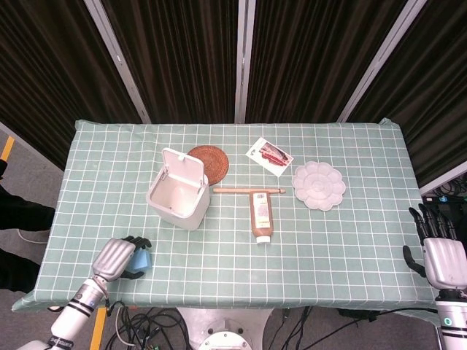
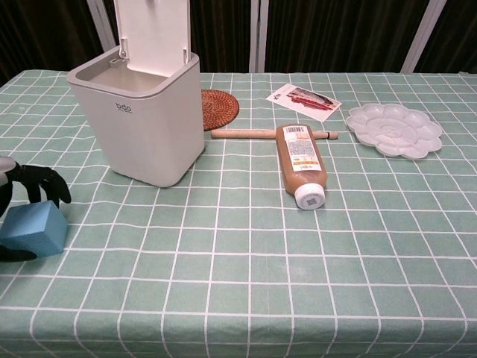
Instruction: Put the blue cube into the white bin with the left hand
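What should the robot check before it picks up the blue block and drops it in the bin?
1. Left hand around the blue cube: ok, fingers curl over it.
2. Firm grip on the cube: cannot tell.
3. Cube lifted yet: not ok, it sits on the table.
4. White bin lid open: ok, flipped up.
5. Path to the bin free: ok, nothing lies between.
6. Right hand out of the way: ok, at the far edge.

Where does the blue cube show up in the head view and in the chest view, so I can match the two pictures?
Head view: the blue cube sits near the table's front left edge, with the left hand over it.
Chest view: the cube is at the far left edge, dark fingertips above it.
Shared landmark: the open white bin, beyond the cube in both views.
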Motion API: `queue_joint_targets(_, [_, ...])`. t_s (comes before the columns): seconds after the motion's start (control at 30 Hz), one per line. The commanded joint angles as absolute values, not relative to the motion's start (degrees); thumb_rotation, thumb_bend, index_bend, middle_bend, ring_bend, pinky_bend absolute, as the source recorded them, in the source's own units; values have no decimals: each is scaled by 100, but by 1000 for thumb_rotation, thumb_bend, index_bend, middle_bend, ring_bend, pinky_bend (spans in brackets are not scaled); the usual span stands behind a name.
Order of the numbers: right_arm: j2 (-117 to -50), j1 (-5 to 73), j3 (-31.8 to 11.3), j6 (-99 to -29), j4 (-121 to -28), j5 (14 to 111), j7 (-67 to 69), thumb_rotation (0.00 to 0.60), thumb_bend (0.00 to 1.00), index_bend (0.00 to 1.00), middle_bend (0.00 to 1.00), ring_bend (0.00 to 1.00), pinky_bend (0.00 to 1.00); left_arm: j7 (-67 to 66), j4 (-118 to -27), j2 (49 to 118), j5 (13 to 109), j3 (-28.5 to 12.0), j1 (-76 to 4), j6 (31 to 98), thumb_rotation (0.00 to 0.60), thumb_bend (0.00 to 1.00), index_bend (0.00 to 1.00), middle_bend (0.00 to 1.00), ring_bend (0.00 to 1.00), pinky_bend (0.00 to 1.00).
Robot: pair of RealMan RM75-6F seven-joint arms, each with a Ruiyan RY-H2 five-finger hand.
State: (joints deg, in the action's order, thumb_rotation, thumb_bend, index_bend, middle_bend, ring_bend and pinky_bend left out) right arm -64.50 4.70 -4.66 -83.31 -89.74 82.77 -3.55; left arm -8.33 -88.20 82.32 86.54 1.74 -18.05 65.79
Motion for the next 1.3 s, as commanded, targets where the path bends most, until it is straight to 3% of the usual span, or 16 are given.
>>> queue_joint_targets(0.03, [-6444,470,-466,-8321,-8976,8270,-348,600,344,0,0,0,0,-918,-8861,8263,8652,149,-1767,6715,600,133,412,480,489,692])
queue_joint_targets(0.2, [-6431,474,-461,-8294,-8991,8260,-336,600,343,0,0,0,0,-975,-8926,8249,8630,177,-1755,6745,600,184,485,543,559,745])
queue_joint_targets(0.5, [-6405,463,-478,-8336,-9011,8264,-339,600,344,0,0,0,0,-1121,-9294,7943,8640,23,-1680,7158,600,227,504,557,571,757])
queue_joint_targets(0.6, [-6403,460,-474,-8350,-9017,8282,-339,600,343,0,0,0,0,-1196,-9631,7535,8673,-152,-1636,7478,600,227,504,557,571,758])
queue_joint_targets(0.8, [-6429,488,-471,-8320,-9043,8302,-383,600,343,0,0,0,0,-1187,-10249,6811,8563,-886,-1812,7903,600,226,516,566,581,778])
queue_joint_targets(1.03, [-6395,506,-504,-8342,-9125,8296,-466,600,344,0,0,0,0,-153,-10487,6647,8168,-1703,-2489,7440,600,227,515,566,581,770])
queue_joint_targets(1.3, [-6448,517,-486,-8253,-9057,8232,-412,600,344,0,0,0,0,120,-10188,7148,8060,-2018,-3430,6676,600,226,512,564,581,766])
